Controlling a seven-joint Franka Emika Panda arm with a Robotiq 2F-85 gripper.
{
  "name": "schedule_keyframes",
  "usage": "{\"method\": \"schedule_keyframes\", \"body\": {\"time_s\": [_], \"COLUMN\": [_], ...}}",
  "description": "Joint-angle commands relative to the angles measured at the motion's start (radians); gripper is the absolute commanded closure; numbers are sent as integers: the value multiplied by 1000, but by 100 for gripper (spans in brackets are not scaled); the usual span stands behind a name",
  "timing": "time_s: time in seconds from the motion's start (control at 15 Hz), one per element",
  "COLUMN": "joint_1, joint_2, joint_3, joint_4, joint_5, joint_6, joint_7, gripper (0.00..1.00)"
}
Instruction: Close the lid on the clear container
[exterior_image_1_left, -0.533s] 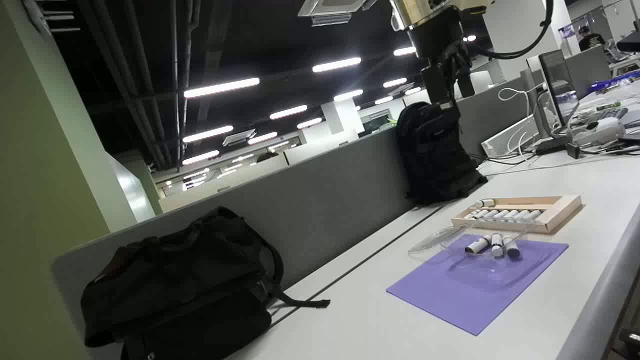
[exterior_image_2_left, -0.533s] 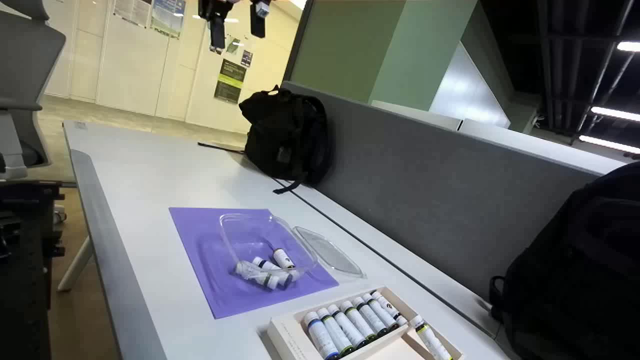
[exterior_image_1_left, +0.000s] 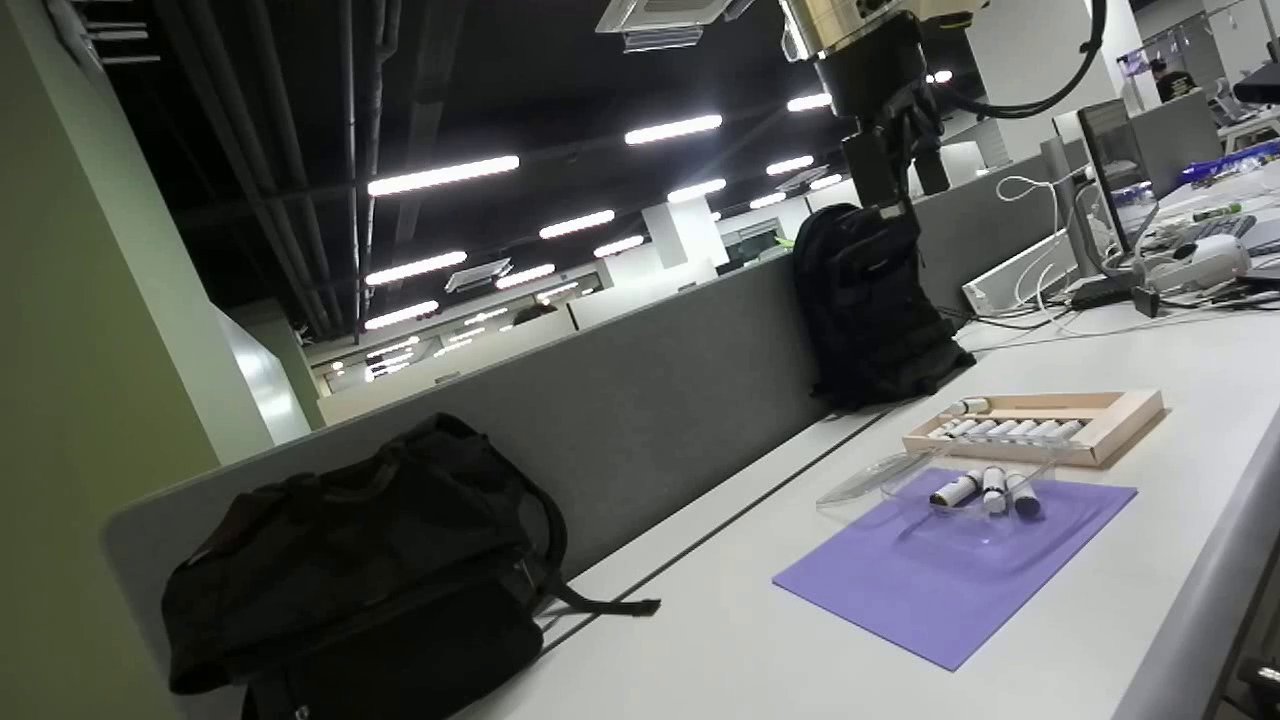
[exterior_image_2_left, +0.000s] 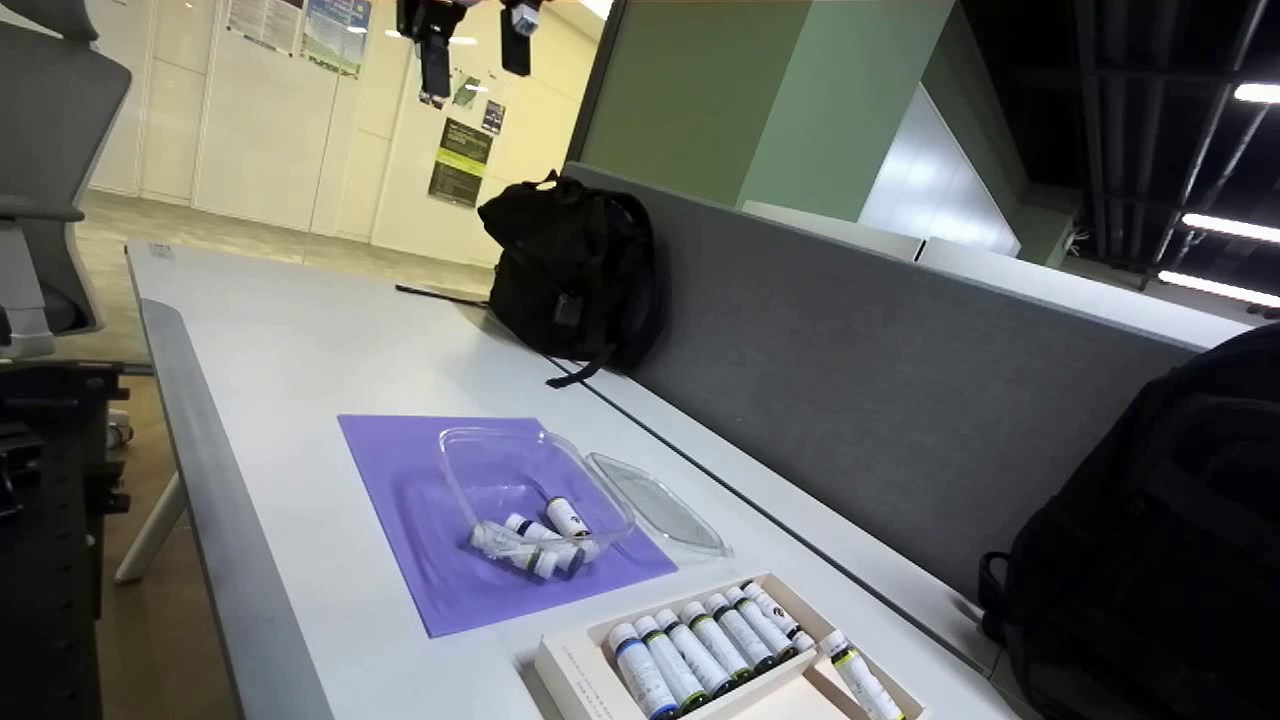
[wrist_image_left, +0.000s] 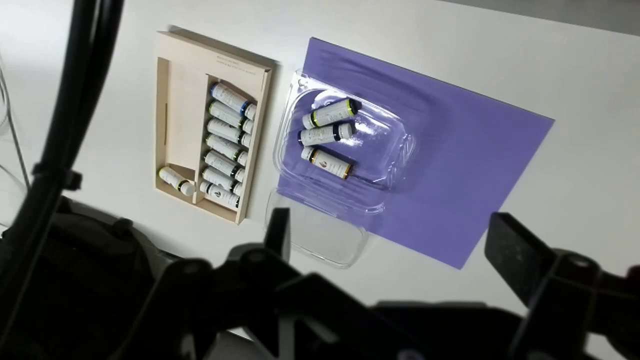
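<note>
A: Where's the lid (wrist_image_left: 325, 232)?
B: Out beside the tub (wrist_image_left: 375, 150), mostly off the mat (wrist_image_left: 460, 160); looks hinged. Probably folded out for loading bottles (wrist_image_left: 326, 135).
A: Gripper (wrist_image_left: 389, 235)?
B: High up, jaws apart, nothing held. Likely clearance before going for the lid.

In the wrist view, one of the fingers (wrist_image_left: 276, 232) hides the lid's (wrist_image_left: 322, 232) corner (lower left).

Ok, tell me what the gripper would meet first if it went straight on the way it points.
Most likely the clear container, open on the purple mat below the gripper. The exact line and depth are hard to judge, so it could be bare mat just beside the container instead.
</note>
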Motion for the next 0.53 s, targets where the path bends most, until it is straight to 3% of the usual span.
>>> {"method": "schedule_keyframes", "body": {"time_s": [0.0, 0.33, 0.47], "joint_1": [25, 25, 24], "joint_2": [6, 6, 43], "joint_3": [-22, -22, -54], "joint_4": [2, 2, 22], "joint_5": [-18, -18, -26], "joint_6": [-4, -4, 38], "joint_7": [15, 15, -40], "gripper": [0, 0, 0]}}
